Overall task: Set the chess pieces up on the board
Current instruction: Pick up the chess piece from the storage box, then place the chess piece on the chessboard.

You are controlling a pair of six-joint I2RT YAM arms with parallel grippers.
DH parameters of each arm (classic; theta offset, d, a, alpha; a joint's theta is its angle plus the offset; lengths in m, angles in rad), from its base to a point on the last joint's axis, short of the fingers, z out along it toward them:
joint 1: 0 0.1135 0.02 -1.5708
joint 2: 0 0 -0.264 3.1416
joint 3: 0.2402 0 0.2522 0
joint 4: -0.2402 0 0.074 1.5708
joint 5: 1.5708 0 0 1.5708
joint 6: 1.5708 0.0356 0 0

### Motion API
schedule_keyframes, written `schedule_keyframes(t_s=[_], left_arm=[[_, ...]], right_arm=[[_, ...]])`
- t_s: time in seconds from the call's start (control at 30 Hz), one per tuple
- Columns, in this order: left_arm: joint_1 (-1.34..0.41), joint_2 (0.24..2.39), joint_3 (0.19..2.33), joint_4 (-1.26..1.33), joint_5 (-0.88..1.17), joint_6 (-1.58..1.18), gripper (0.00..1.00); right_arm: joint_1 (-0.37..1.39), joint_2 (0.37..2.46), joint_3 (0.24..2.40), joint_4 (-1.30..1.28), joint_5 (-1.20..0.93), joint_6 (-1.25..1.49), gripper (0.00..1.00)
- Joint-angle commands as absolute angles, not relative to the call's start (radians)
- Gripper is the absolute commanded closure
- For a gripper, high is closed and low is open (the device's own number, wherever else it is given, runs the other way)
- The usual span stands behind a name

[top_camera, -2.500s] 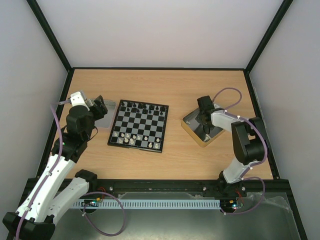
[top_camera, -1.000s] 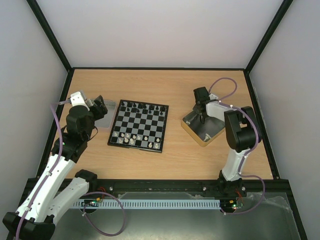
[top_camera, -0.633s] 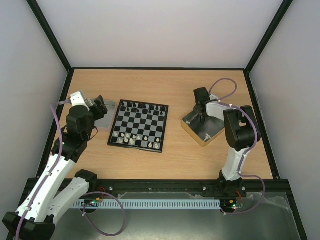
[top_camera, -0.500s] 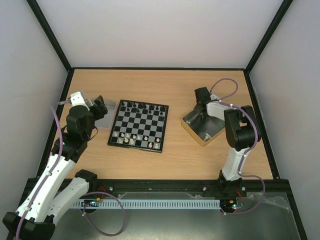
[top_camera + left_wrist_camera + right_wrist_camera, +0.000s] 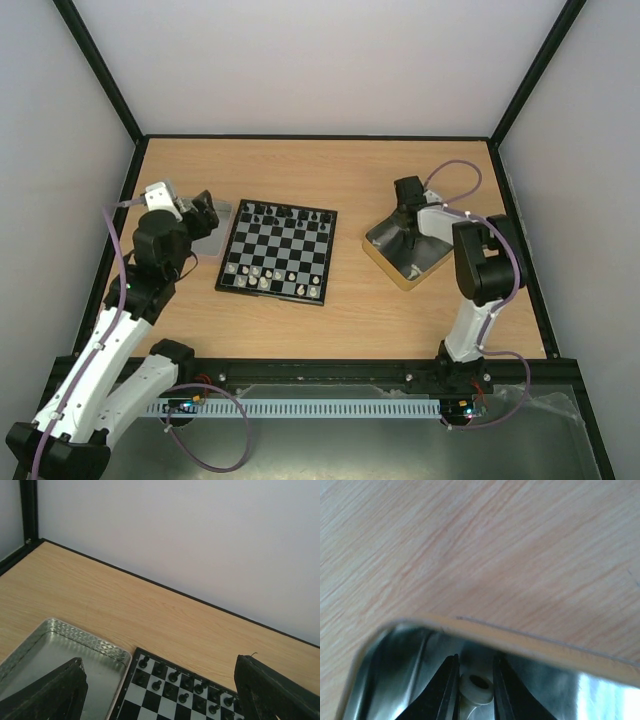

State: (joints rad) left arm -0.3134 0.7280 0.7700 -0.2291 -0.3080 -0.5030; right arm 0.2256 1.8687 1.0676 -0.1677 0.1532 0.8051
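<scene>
Right wrist view: the right pincer (image 5: 475, 666) clamps a cream chess piece (image 5: 477, 688) inside the tin (image 5: 530, 642).

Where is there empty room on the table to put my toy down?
Bare table runs along the back wall, behind the board. A gap lies between board and gold tin, plus a wide strip in front. Crowded: the tray beside the board under the left fingers, and the tin, where right fingers pinch a white piece.
</scene>
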Motion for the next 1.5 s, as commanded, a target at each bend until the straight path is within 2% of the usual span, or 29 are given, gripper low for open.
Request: schedule_keyframes(t_s=[0.0, 0.27, 0.47, 0.67, 0.93, 1.03, 1.33, 1.47], left_arm=[[-0.307, 0.736, 0.753, -0.169, -0.21, -0.463, 0.18], [-0.312, 0.778, 0.719, -0.06, 0.043, -0.444, 0.17], [-0.402, 0.885, 0.725, -0.033, 0.109, -0.494, 0.14], [-0.586, 1.021, 0.72, 0.037, 0.126, -0.558, 0.12], [-0.706, 1.166, 0.692, 0.168, 0.202, -0.604, 0.14], [-0.743, 1.212, 0.696, 0.166, 0.169, -0.59, 0.18], [-0.759, 1.25, 0.691, 0.178, 0.141, -0.571, 0.39], [-0.767, 1.261, 0.696, 0.181, 0.138, -0.537, 0.44]], right_arm=[[0.221, 1.743, 1.002, -0.156, 0.126, 0.858, 0.86], [0.224, 1.473, 0.802, 0.004, -0.192, 1.048, 0.86], [0.281, 1.339, 0.713, 0.096, -0.346, 1.205, 0.86], [0.444, 1.319, 0.667, 0.265, -0.419, 1.413, 0.86], [0.641, 1.342, 0.632, 0.434, -0.416, 1.7, 0.86], [0.666, 1.344, 0.635, 0.447, -0.417, 1.727, 0.86], [0.699, 1.361, 0.635, 0.441, -0.425, 1.733, 0.86], [0.712, 1.375, 0.646, 0.432, -0.428, 1.726, 0.86]])
